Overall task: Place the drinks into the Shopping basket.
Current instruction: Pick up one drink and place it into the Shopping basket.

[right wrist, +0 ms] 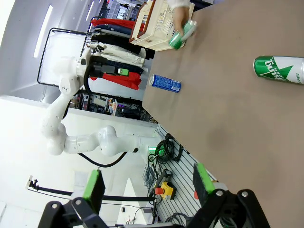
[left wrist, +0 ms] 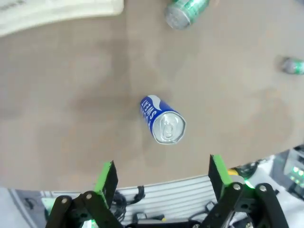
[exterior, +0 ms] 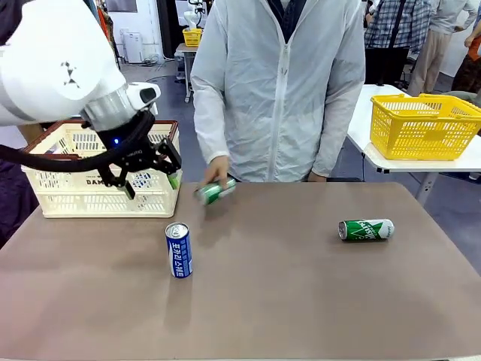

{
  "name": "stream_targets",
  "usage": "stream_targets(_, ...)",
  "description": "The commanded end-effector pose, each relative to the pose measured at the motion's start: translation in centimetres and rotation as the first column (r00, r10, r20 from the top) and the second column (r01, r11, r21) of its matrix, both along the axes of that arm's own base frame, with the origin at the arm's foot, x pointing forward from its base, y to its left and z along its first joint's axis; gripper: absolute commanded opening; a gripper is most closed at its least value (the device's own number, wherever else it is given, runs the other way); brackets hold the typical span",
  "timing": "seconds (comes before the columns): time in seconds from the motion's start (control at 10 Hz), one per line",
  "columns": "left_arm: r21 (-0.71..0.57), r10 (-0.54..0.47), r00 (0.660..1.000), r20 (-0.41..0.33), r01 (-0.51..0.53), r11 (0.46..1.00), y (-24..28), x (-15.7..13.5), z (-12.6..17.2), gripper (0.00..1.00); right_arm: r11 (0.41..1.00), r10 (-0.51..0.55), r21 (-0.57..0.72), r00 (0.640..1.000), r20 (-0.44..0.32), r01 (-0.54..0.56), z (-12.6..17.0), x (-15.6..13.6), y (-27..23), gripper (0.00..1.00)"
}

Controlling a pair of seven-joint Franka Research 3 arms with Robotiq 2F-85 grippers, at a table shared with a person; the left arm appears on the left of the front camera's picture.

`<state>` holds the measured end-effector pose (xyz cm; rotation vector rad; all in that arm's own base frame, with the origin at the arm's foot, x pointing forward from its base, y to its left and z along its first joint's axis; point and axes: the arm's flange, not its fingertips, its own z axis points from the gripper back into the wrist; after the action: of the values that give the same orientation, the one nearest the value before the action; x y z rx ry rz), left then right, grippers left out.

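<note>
Robot lab, mock-shop setup: white arm (exterior: 52, 68) at desk (exterior: 301, 301), yellow basket (exterior: 425, 128) on next desk (exterior: 362, 124), clothes rack (right wrist: 116, 71), e-stop (right wrist: 167, 191), cables (right wrist: 164, 149).

The brown desk (exterior: 285, 293) carries the cream Shopping basket (exterior: 60, 201) at its far left. A blue can (exterior: 179, 250) stands upright near the basket, and a green can (exterior: 366, 229) lies on its side toward the right. A second green can (exterior: 214, 192), blurred, tilts at the far edge.

A brown matte surface (exterior: 301, 301) lies in the foreground. To its right stands a white table (exterior: 364, 120) carrying a yellow mesh basket (exterior: 425, 128). The floor (exterior: 458, 210) beyond is grey. The right wrist view shows a black clothes rail (right wrist: 66, 30) hung with red and white garments (right wrist: 118, 78), under what looks like a ceiling light strip (right wrist: 47, 21).
</note>
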<state>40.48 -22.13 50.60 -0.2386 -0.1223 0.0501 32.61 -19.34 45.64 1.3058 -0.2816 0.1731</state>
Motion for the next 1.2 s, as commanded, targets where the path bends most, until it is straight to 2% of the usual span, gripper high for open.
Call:
stream_targets(0.0, 0.040, 0.053, 0.998, 0.038, -0.054, 0.998, -1.5, -2.2, -3.9, 1.00, 1.000, 0.018, -0.008, 1.000, 0.012, -0.018, 0.3, -0.3, -0.2, 1.00)
stream_targets(0.1, 0.022, 0.067, 0.997, 0.042, -0.068, 0.997, -0.1, -2.0, -3.6, 1.00, 1.000, 0.018, -0.008, 1.000, 0.012, -0.018, 0.3, -0.3, -0.2, 1.00)
stream_targets(0.2, -0.019, 0.085, 0.996, 0.022, -0.084, 0.996, 5.7, -3.1, 0.1, 1.00, 1.000, 0.018, -0.008, 1.000, 0.012, -0.018, 0.3, -0.3, -0.2, 1.00)
stream_targets(0.3, -0.051, 0.001, 1.000, -0.030, -0.002, 0.999, 12.9, -5.9, 4.3, 1.00, 1.000, 0.018, -0.008, 1.000, 0.012, -0.018, 0.3, -0.3, -0.2, 1.00)
stream_targets(0.4, -0.021, 0.068, 0.994, -0.081, -0.070, 0.997, 20.3, -9.1, 8.2, 1.00, 1.000, 0.018, -0.008, 1.000, 0.012, -0.018, 0.3, -0.3, -0.2, 1.00)
stream_targets(0.5, -0.035, 0.019, 0.996, -0.087, -0.022, 0.999, 27.0, -12.6, 10.7, 1.00, 1.000, 0.018, -0.008, 1.000, 0.012, -0.018, 0.3, -0.3, -0.2, 1.00)
stream_targets(0.6, -0.032, 0.168, 0.980, -0.107, -0.172, 0.985, 33.0, -15.9, 11.2, 1.00, 1.000, 0.018, -0.008, 1.000, 0.012, -0.018, 0.3, -0.3, -0.2, 1.00)
stream_targets(0.7, -0.114, 0.231, 0.967, -0.103, -0.242, 0.963, 37.0, -18.5, 10.3, 1.00, 1.000, 0.018, -0.008, 1.000, 0.012, -0.018, 0.3, -0.3, -0.2, 1.00)
stream_targets(0.8, -0.195, 0.268, 0.959, -0.088, -0.281, 0.940, 39.8, -20.4, 8.5, 1.00, 1.000, 0.018, -0.008, 1.000, 0.012, -0.018, 0.3, -0.3, -0.2, 1.00)
stream_targets(0.9, -0.229, 0.332, 0.933, -0.140, -0.356, 0.906, 42.1, -21.4, 6.4, 1.00, 1.000, 0.018, -0.008, 1.000, 0.012, -0.018, 0.3, -0.3, -0.2, 1.00)
stream_targets(1.1, -0.334, 0.361, 0.925, -0.116, -0.378, 0.863, 44.0, -23.7, 4.7, 1.00, 1.000, 0.018, -0.008, 1.000, 0.012, -0.018, 0.3, -0.3, -0.2, 1.00)
